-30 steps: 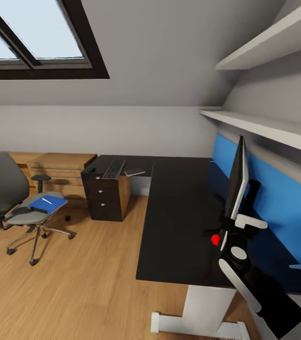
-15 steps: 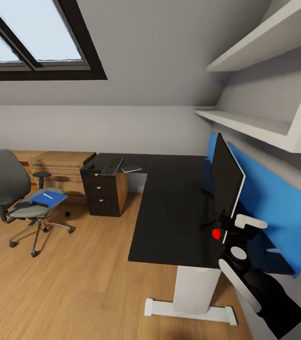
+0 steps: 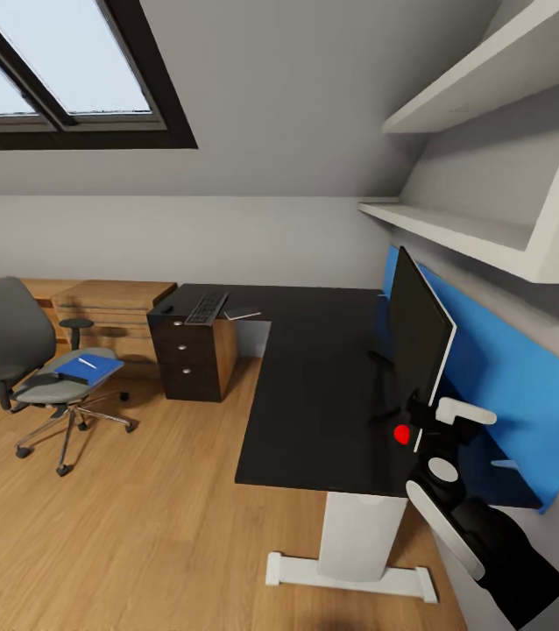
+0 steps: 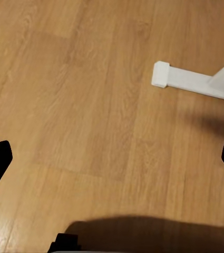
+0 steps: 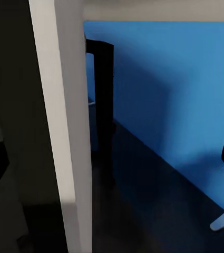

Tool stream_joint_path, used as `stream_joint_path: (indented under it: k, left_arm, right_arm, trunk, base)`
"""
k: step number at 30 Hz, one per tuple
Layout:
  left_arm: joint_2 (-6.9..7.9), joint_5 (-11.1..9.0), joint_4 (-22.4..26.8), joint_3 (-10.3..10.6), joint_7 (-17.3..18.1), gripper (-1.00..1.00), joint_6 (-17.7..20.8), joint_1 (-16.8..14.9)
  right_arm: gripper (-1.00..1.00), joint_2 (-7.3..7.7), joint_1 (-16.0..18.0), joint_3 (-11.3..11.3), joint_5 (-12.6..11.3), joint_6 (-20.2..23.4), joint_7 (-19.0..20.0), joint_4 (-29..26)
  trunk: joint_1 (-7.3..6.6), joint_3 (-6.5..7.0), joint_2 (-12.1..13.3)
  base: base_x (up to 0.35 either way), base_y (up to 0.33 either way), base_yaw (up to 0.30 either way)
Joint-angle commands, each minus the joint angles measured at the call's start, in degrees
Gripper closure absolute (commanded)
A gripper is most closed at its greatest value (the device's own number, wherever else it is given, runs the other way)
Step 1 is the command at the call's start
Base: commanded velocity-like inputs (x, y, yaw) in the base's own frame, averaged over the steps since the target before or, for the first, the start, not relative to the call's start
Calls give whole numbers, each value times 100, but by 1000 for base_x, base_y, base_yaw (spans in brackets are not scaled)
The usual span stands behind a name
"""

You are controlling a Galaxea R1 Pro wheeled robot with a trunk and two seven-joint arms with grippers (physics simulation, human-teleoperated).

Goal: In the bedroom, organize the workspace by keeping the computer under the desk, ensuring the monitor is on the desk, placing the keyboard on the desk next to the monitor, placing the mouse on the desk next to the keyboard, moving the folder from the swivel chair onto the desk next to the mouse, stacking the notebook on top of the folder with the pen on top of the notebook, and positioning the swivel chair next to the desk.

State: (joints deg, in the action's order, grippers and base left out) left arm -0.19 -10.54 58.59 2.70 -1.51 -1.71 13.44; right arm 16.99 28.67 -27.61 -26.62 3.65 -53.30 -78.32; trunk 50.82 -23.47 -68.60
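The wide flat black monitor [image 3: 421, 337] with its pale grey back stands upright on the matte black L-shaped table [image 3: 314, 386], long axis along the blue back panel [image 3: 490, 377]. The right tool [image 3: 433, 425] sits at its near lower corner; its jaws are open. The left tool [image 4: 112, 158] hangs released above the wooden floor [image 3: 139, 526].

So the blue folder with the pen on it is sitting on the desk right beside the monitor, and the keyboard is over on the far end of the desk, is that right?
Not quite. The head view shows the blue folder, with the pen on it, lying on the seat of the swivel chair, not on the desk beside the monitor. The keyboard is indeed on the desk's far end.
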Motion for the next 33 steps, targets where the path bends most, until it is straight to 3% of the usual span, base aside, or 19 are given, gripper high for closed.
stream_joint_path:
  k: [1,33]
  left_arm:
    - [2,-53,6,11,-16,-100,-13,1]
    - [2,-53,9,11,-16,-100,-25,1]
  right_arm:
    - [-100,7,7,-17,-19,39,-40,-9]
    - [-100,8,7,-25,-19,31,-40,-8]
  trunk:
    - [1,-5,-4]
    - [1,-5,-4]
  base:
    - [0,-39,0]
    - [0,-87,0]
